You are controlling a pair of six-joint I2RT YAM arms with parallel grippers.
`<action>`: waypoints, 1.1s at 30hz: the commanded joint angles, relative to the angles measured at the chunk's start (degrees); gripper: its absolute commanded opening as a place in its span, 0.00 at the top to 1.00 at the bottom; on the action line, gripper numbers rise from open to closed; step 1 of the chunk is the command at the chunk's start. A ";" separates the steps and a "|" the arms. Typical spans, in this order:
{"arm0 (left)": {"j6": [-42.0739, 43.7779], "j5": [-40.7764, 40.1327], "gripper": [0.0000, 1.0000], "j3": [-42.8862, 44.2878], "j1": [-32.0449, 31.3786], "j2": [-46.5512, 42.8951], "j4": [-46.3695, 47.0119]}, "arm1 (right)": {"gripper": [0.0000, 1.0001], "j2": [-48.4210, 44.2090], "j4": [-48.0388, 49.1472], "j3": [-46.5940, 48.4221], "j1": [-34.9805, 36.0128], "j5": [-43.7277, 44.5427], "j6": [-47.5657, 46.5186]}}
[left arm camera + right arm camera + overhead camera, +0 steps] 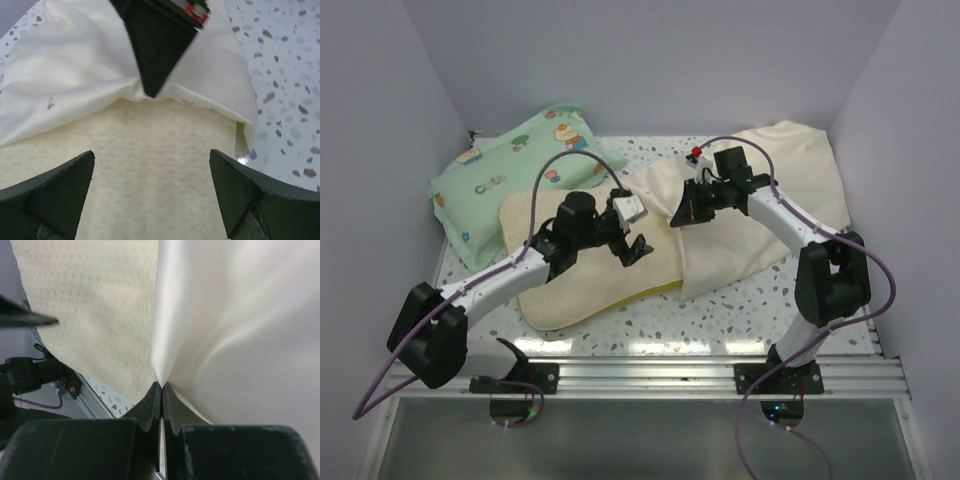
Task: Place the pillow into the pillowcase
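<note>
Fingers of my left gripper [151,165] stand wide apart, holding nothing, just above the pillow [150,120]. Its long axis runs from left to right toward the pillowcase [75,65], its right end tucked under the mouth, whose hem my right gripper [162,390] pinches up. Left is nearer for pushing it deeper.
</note>
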 commanded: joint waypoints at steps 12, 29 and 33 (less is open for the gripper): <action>25.74 -23.95 0.11 -13.00 -14.55 8.13 3.76 | 1.00 0.42 0.60 1.18 0.11 -0.14 0.79; 7.90 -6.80 1.00 -1.82 -13.94 -0.56 9.20 | 1.00 -6.43 11.58 1.89 2.13 -7.87 18.70; 5.96 -13.72 1.00 -4.02 -16.22 1.98 18.69 | 1.00 -7.31 13.26 0.04 2.66 -8.40 21.89</action>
